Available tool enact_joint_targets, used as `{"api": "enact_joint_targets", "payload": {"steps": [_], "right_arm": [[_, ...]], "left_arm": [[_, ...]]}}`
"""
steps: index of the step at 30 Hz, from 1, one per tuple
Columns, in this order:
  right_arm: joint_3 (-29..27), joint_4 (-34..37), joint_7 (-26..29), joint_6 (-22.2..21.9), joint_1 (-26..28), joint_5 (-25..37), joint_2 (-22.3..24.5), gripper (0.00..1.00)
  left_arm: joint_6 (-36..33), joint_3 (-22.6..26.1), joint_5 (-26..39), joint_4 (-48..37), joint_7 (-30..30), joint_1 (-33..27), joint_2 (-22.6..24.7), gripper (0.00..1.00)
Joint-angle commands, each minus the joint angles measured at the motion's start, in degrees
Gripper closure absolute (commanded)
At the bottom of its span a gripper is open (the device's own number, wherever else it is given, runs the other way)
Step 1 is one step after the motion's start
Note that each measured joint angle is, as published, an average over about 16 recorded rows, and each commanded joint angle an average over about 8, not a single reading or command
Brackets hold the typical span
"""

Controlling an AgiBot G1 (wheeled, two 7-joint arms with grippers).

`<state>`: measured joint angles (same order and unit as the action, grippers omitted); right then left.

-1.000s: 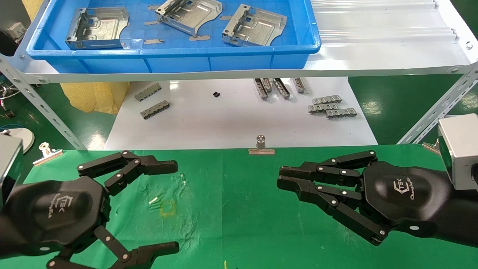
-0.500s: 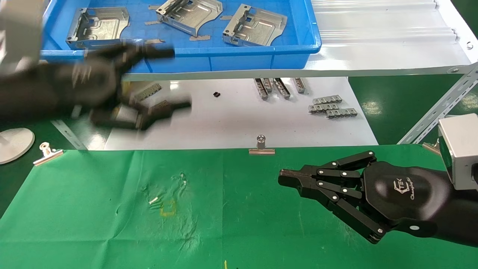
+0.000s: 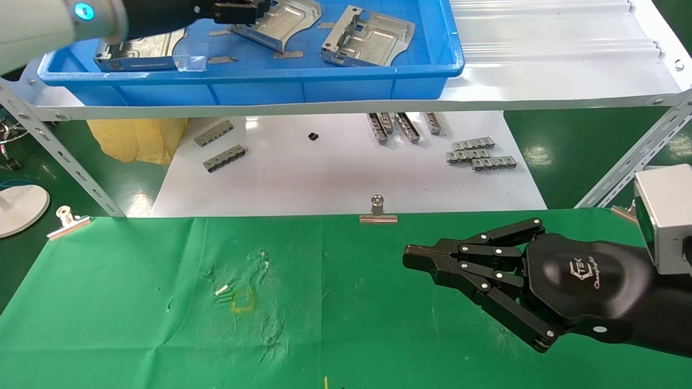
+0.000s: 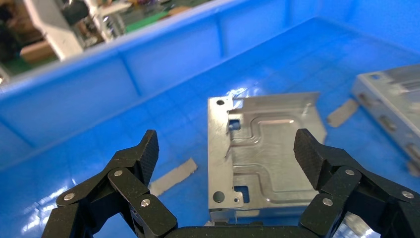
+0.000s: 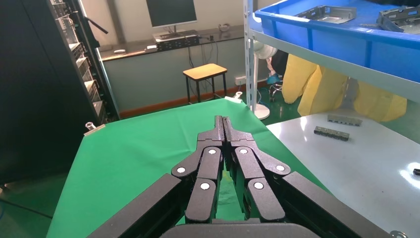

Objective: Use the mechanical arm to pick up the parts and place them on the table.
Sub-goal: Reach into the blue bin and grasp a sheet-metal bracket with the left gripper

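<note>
A: Where the left arm crosses the frame's upper left, which part [image 3: 141,47] is half hidden?
B: The left one in the tray [image 3: 324,81]. The left gripper [image 4: 228,148] hangs spread wide above it, touching nothing.
A: The right gripper [image 3: 413,256]?
B: Clenched, empty, over the table [image 3: 135,324], lower right.
</note>
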<state>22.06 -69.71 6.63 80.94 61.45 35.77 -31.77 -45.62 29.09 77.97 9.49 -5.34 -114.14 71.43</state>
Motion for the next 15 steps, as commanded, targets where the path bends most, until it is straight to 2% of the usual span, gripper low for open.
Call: {"api": "enact_joint_targets", "payload": {"steps": [1,3,4,5,6,15], "right_arm": [[0.0,0.0,0.0,0.0,0.0,0.0,0.0,0.53],[0.0,0.0,0.0,0.0,0.0,0.0,0.0,0.28],[0.0,0.0,0.0,0.0,0.0,0.0,0.0,0.15],[0.0,0.0,0.0,0.0,0.0,0.0,0.0,0.05],[0.0,0.0,0.0,0.0,0.0,0.0,0.0,0.00],[0.0,0.0,0.0,0.0,0.0,0.0,0.0,0.00]], "left_arm": [[3.2,0.3,0.7,-3.9,0.3,-1.4,2.2,0.69],[4.3,0.3,0.8,-5.5,0.3,-1.9,3.2,0.94],[4.7,0.3,0.8,-6.0,0.3,-2.0,3.7,1.00],[5.0,0.3,0.8,-6.5,0.3,-2.2,4.0,1.00],[5.3,0.3,0.8,-6.8,0.4,-2.3,4.3,1.00],[7.2,0.3,0.7,-7.9,0.7,-2.2,5.3,1.00]]}}
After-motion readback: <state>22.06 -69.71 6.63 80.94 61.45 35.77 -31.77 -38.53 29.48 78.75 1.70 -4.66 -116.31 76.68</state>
